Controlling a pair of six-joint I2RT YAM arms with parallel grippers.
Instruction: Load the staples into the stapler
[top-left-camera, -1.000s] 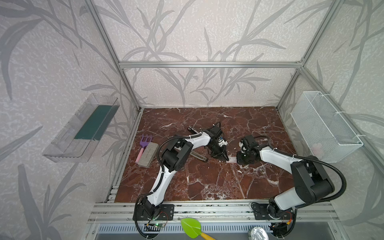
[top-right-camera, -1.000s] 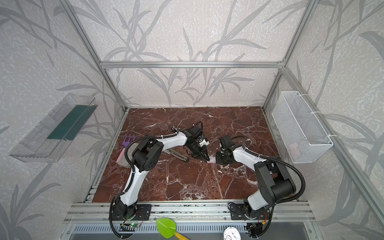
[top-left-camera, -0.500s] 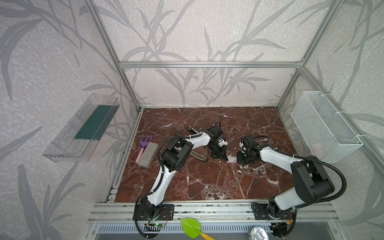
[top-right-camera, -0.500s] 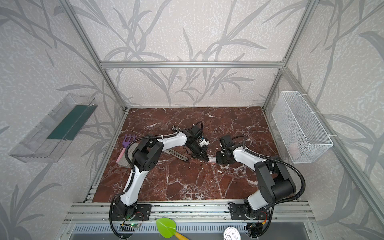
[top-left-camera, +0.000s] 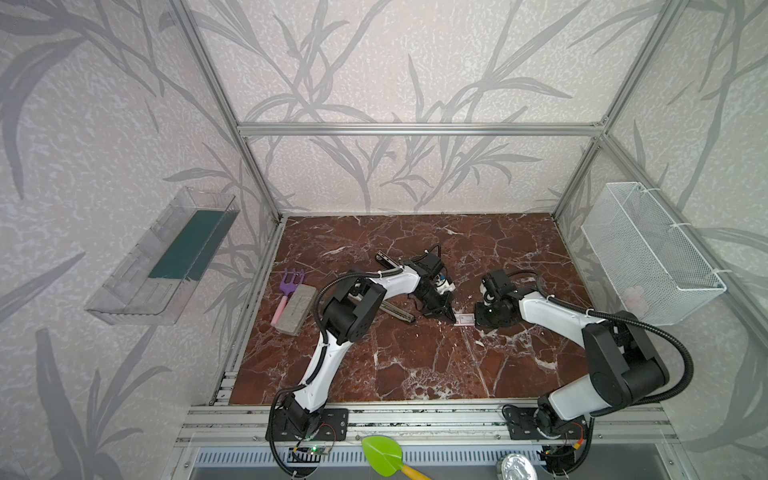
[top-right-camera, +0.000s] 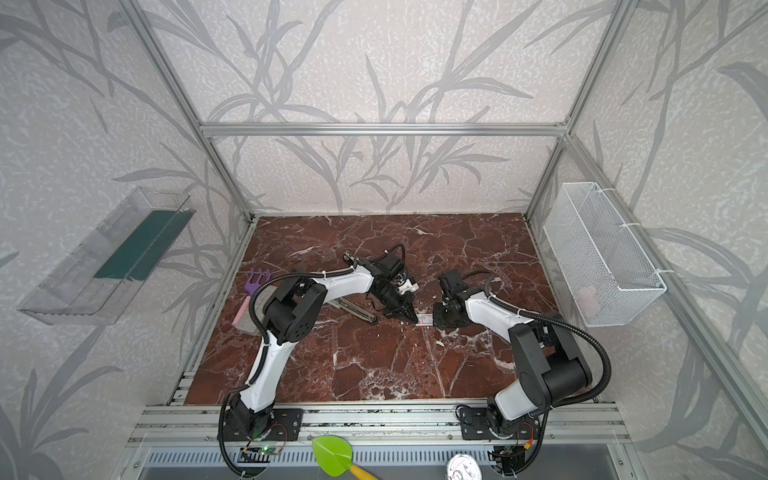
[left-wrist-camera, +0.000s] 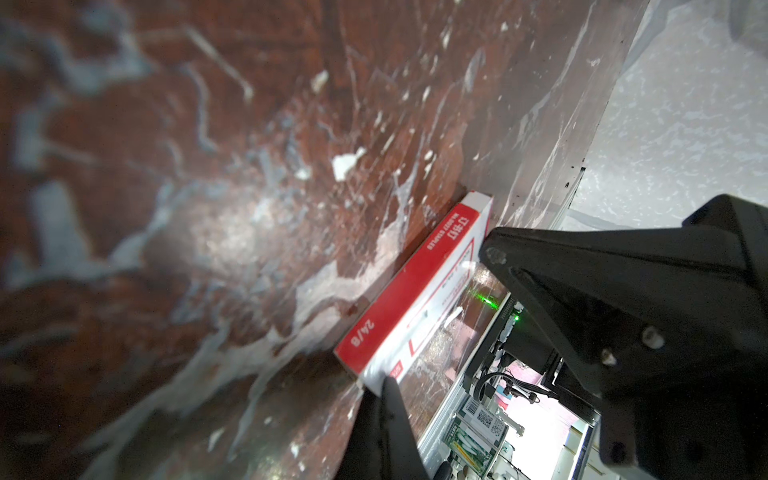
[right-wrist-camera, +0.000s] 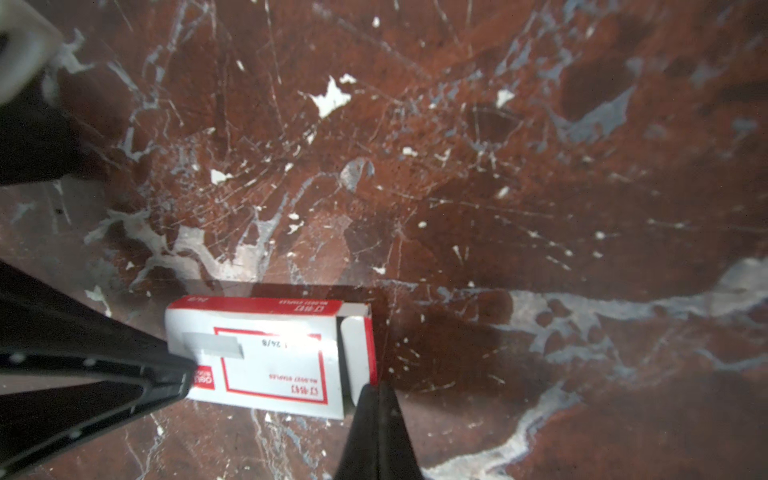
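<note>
Item: the staples — box flat on the counter, now with left fingers on it and right fingers at its end flap, both pairs just closed. Judged ready for opening; stapler, behind the left fingers, not yet loaded.

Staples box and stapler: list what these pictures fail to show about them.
- stapler: in both top views, the left arm covers all but a metal rail; open or closed, cannot tell.
- staples box: right wrist view, one end only slightly open; nothing inside shows.
- Same box, in a top view: too small to read its print.
- Left wrist view: a black gripper finger covers part of the box's top.
</note>
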